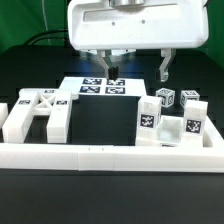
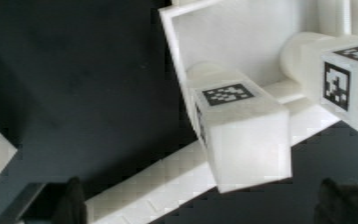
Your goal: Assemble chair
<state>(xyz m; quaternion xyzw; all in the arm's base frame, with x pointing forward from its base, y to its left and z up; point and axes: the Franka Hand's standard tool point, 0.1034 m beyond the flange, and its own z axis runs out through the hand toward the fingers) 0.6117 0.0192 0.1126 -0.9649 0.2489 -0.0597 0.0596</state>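
Observation:
The chair's parts are loose white pieces with black-and-white tags. A flat H-shaped panel (image 1: 40,115) lies at the exterior view's left. Several blocky pieces stand at the right: two legs upright on a seat, and two small blocks (image 1: 165,97) (image 1: 189,100). My gripper (image 1: 138,72) hangs open and empty above the table, over the gap between the marker board and the right-hand pieces. In the wrist view, the gripper (image 2: 202,205) shows only its dark fingertips (image 2: 60,200), spread wide, with a tagged leg (image 2: 242,135) below and another tagged block (image 2: 345,75) beside it.
The marker board (image 1: 100,86) lies flat at the back centre. A long white border rail (image 1: 110,156) runs along the front and up both sides; it shows as a diagonal strip in the wrist view (image 2: 158,178). The table surface is black.

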